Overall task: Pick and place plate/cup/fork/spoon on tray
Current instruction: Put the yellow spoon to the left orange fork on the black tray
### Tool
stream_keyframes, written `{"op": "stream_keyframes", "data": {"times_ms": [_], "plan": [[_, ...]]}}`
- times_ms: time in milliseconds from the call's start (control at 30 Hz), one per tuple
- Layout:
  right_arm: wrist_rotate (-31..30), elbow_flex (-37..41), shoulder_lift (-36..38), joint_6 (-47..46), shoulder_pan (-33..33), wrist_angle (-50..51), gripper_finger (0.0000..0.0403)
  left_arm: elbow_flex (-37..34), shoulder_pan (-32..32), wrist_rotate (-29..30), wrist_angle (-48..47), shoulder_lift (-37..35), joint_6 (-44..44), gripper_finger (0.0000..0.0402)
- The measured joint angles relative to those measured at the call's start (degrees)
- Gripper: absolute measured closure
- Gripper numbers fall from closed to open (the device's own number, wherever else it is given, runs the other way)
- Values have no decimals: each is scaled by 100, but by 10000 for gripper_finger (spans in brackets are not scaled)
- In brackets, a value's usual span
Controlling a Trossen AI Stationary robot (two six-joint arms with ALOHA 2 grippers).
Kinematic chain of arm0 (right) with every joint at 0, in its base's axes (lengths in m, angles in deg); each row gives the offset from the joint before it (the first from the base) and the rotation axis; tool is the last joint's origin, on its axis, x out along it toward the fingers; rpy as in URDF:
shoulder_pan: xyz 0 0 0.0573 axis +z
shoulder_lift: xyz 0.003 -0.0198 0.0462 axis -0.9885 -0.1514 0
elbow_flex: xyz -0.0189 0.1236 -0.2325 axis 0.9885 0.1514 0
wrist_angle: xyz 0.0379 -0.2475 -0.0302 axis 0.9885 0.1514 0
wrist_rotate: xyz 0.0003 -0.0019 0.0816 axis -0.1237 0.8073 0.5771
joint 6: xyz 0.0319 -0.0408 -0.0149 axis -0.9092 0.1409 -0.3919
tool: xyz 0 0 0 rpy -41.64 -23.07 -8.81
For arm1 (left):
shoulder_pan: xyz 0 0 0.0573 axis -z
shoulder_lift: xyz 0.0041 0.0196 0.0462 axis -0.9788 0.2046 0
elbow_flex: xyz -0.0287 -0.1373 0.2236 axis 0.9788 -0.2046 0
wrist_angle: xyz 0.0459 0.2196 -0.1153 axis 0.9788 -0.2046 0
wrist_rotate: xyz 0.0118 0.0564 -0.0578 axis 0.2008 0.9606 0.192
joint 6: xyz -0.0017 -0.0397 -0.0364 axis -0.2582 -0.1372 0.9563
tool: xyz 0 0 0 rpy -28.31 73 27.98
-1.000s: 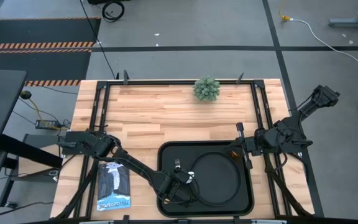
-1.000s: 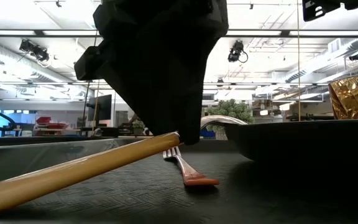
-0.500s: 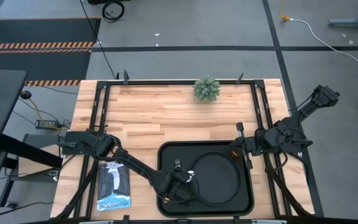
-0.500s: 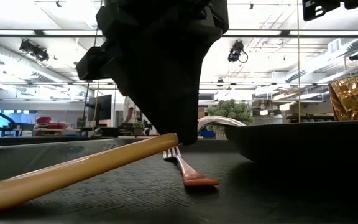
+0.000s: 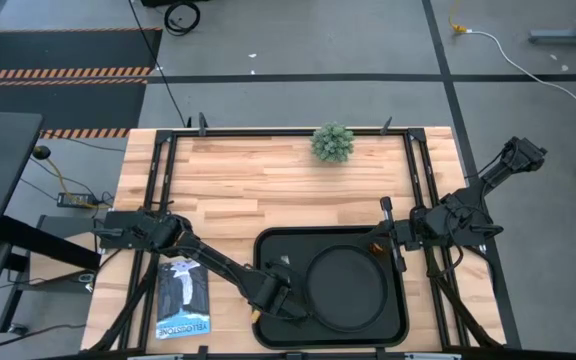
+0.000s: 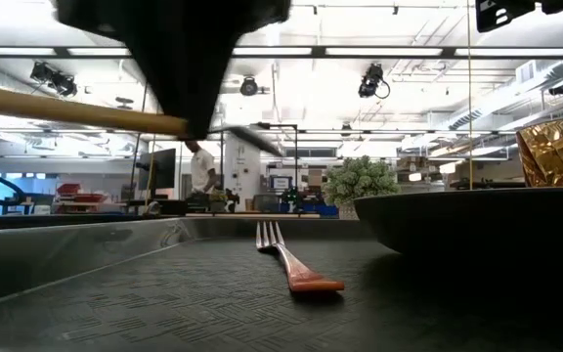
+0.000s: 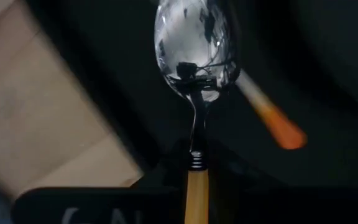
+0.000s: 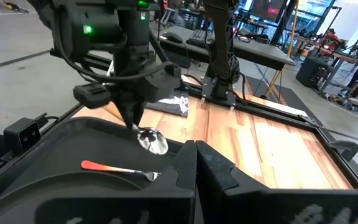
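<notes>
We look down on a pale wooden tabletop (image 5: 268, 180) in a wide concrete-floored hall, with a small green potted plant (image 5: 332, 142) at the table's 12 o'clock edge and a blue printed booklet (image 5: 184, 298) at its 7 o'clock corner.

The largest thing is the big black rectangular tray (image 5: 393, 300) with rounded corners, at about 5 o'clock on the table. One round matte black plate (image 5: 353, 290) lies in it, filling the tray's 3 o'clock half. One translucent amber tumbler, the cup (image 6: 558, 150), shows in the low view beyond the plate's rim; from above we cannot find it.

The left hand (image 5: 268, 300) hangs over the tray's 9 o'clock strip, clenched on the orange handle of the one silver-bowled spoon (image 7: 194, 50). The spoon is clear of the tray floor and roughly level, its long axis running out from the fingers. In the right wrist view its bowl hangs just above the one slim silver-tined fork (image 8: 120, 169) with an orange handle tip, which lies flat in that same strip beside the plate.

So we judge the coming move goes straight down: the bare tray floor lies directly under the spoon, near the fork, and the left arm is the nearer one.

The right hand (image 5: 386, 240) waits at the tray's 2 o'clock corner; its fingers are shut.
</notes>
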Motion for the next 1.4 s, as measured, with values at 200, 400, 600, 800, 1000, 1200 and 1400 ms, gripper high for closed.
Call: {"op": "stream_keyframes", "data": {"times_ms": [200, 400, 600, 800, 1000, 1200, 1400], "plan": [[21, -2, 0, 0, 0, -14, 396, -85, 2, -155, 218, 108, 361, 350], [22, 0, 0, 0, 0, -20, 396, -85, -8, -113, 171, 127, 468, 350], [23, -1, 0, -21, 0, -23, 396, -81, -81, 40, 160, 349, 500, 350], [39, -1, 0, -22, 0, -24, 396, -87, -170, -48, 42, 576, 1030, 349], [39, 0, 0, -22, 0, -24, 396, -87, -190, -6, 35, 592, 1737, 349], [151, -1, 0, -2, 0, -65, 396, -87, -173, 37, 154, 592, 2193, 349], [245, 0, -52, -205, 68, -33, 396, -87, -190, -39, 356, 592, 2701, 349]]}}
